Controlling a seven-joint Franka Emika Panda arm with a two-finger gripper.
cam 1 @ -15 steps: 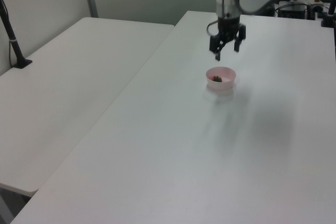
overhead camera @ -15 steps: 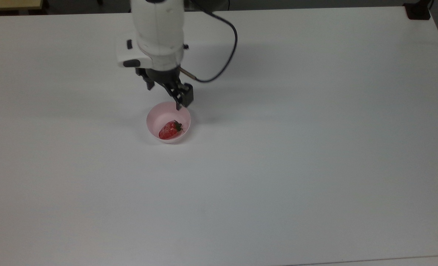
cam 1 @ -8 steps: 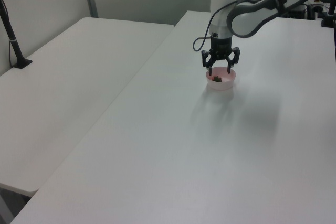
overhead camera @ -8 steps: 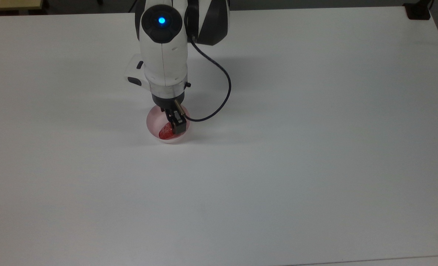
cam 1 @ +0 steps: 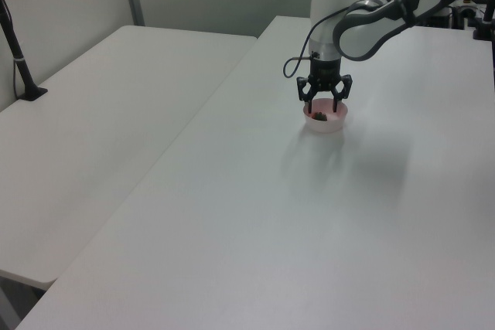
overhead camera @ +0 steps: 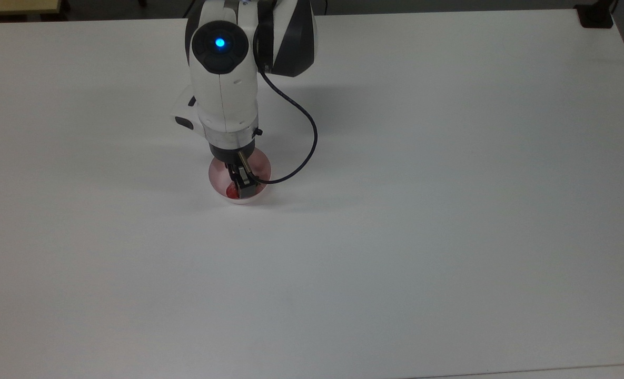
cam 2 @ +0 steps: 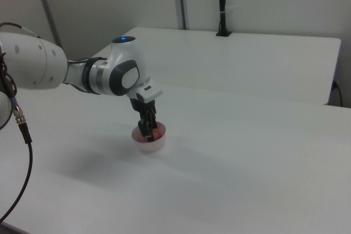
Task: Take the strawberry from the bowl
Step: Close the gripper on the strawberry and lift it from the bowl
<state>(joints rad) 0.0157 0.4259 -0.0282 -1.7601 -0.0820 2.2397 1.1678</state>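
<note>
The pale pink bowl [overhead camera: 263, 167] stands on the white table [overhead camera: 422, 210], a little left of centre in the top view. Inside it lies the red strawberry [overhead camera: 230, 192], mostly covered by the arm in that view. My gripper [overhead camera: 240, 184] points straight down into the bowl. In the left view the gripper [cam 1: 322, 109] is open, its two black fingers spread over the bowl [cam 1: 326, 125] on either side of the strawberry [cam 1: 318, 117]. From the right view, the gripper [cam 2: 146, 131] reaches into the bowl [cam 2: 149, 146], and a bit of red strawberry [cam 2: 158, 133] peeks out beside it.
A black cable [overhead camera: 306, 142] loops from the wrist toward the top view's right. A second white table [cam 1: 100, 129] adjoins on the left view's left, with a black clamped post [cam 1: 19, 59]. The same black post [cam 2: 222, 4] stands at the back in the right view.
The arm came forward over the bowl and lowered, so the open fingers went from above the far rim to down inside the bowl around the strawberry. The bowl and strawberry stayed put.
</note>
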